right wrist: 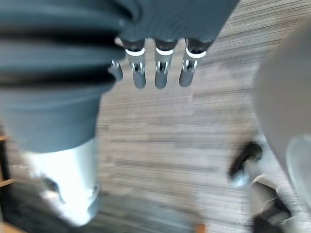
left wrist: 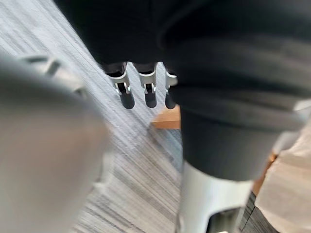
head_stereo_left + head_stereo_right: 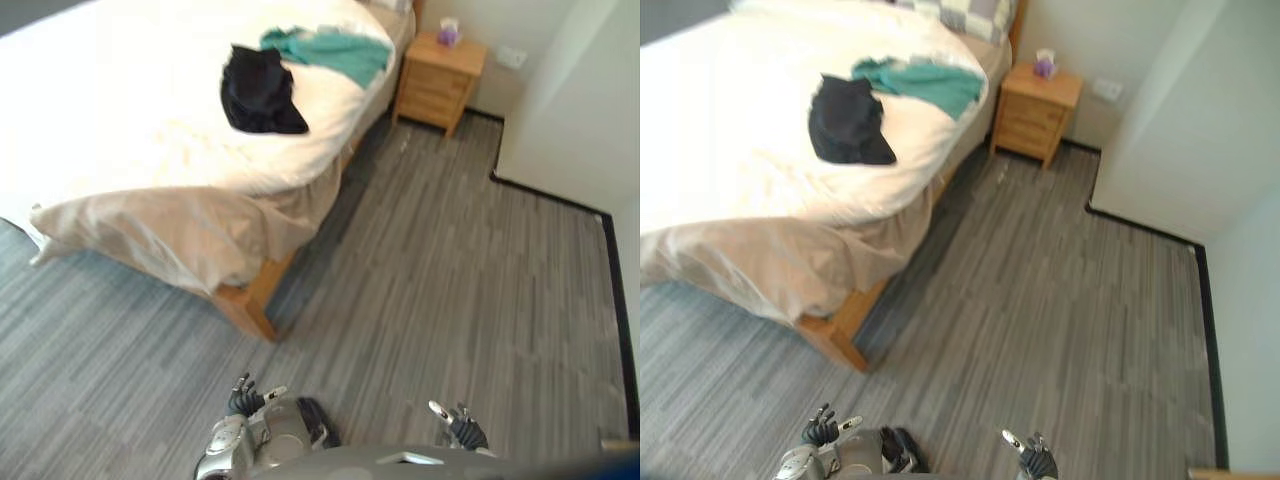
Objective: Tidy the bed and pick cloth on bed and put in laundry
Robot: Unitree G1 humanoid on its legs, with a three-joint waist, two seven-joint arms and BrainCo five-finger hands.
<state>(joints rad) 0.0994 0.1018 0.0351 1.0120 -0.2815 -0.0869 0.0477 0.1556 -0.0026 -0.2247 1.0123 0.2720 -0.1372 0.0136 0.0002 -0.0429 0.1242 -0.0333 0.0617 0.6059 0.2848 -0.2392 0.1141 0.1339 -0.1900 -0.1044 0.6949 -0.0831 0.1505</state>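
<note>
A black cloth [image 3: 262,91] lies bunched on the white bed [image 3: 120,120], toward its right side. A teal cloth [image 3: 335,50] is spread just behind it, near the head end. Both hands hang low at the bottom of the eye views, far from the bed. My left hand [image 3: 244,398] has relaxed, straight fingers [image 2: 127,97] over the floor and holds nothing. My right hand [image 3: 460,428] also has straight fingers [image 1: 160,73] and is empty.
A beige sheet [image 3: 170,235] hangs off the bed's foot above a wooden leg [image 3: 250,310]. A wooden nightstand [image 3: 438,80] with a small purple-topped item [image 3: 448,32] stands by the bed's head. White walls [image 3: 570,100] bound the grey striped floor [image 3: 430,290] at right.
</note>
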